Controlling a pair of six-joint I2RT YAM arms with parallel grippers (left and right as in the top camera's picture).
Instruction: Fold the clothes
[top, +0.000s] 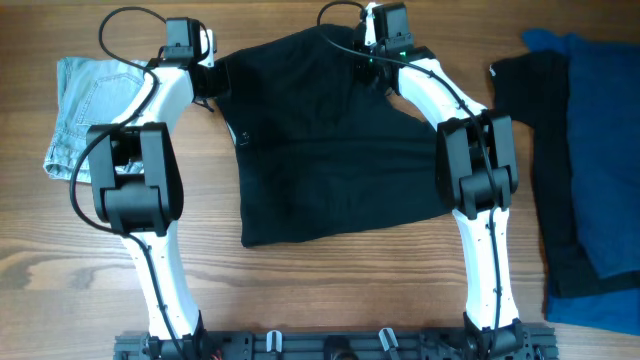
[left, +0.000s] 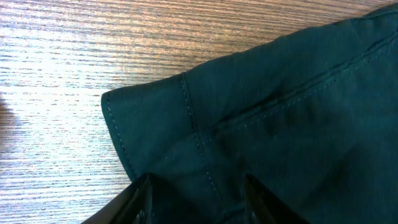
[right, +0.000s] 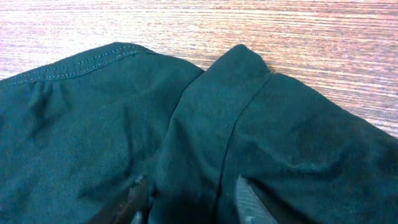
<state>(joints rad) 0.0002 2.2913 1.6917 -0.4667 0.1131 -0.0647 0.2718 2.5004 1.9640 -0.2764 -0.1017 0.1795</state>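
Note:
A black garment (top: 330, 150) lies spread on the wooden table in the overhead view. My left gripper (top: 210, 78) is at its far left corner and my right gripper (top: 372, 65) is at its far right edge. In the left wrist view the two fingers (left: 196, 186) stand apart, astride a stitched corner of the dark cloth (left: 261, 112). In the right wrist view the fingers (right: 189, 190) also stand apart over a folded seam of the cloth (right: 205, 124). Neither pair is closed on the cloth.
Folded light-blue jeans (top: 85, 110) lie at the far left, close to the left arm. At the right edge lies a pile with a black garment (top: 525, 100) and a blue one (top: 600, 150). Bare wood (top: 330, 290) shows in front.

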